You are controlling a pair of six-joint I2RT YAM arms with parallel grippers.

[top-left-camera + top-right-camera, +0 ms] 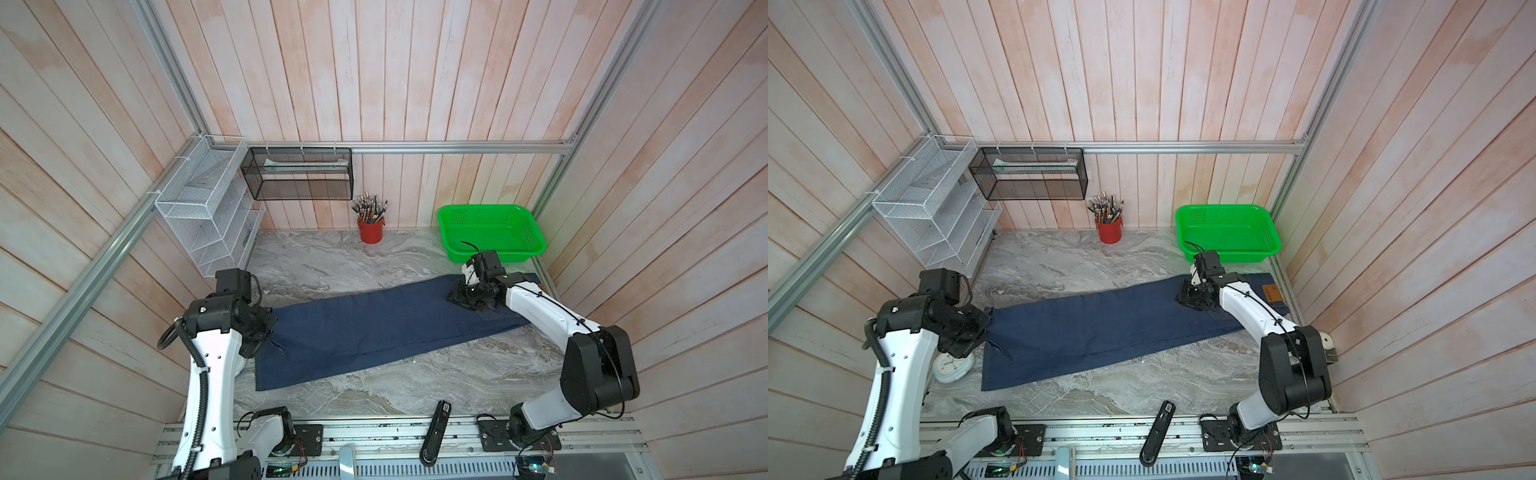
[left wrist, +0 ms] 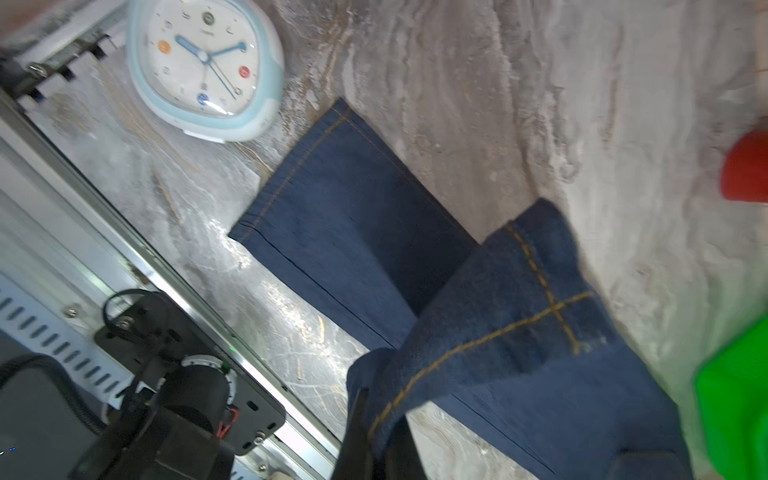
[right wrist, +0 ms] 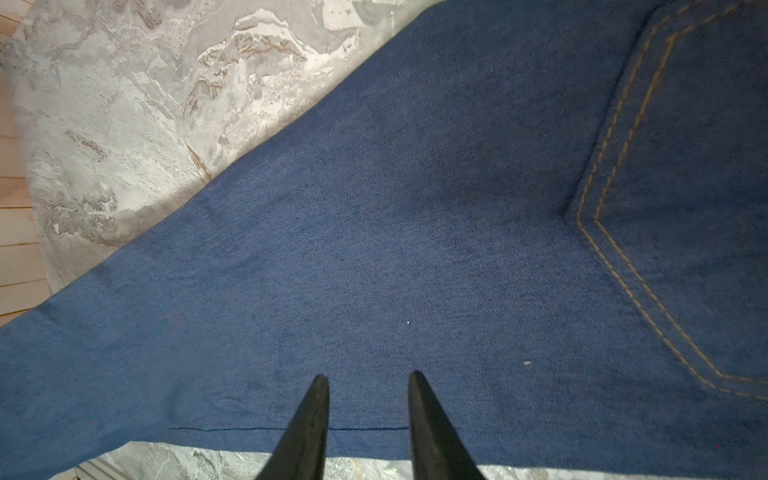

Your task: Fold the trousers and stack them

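Jeans (image 1: 374,328) lie slantwise: waist far-right, hems near-left. Left hand (image 2: 378,432) pinches a hem; right hand (image 3: 368,384) parted, empty.

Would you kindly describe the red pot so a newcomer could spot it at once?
Follow the back wall down to the marble tabletop. There, between the black mesh shelf and the green basket, stands the red pot, the only red thing, bristling with pens or brushes.

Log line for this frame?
trousers: spread on table | left gripper: shut on leg hem, lifted | right gripper: open at waist end
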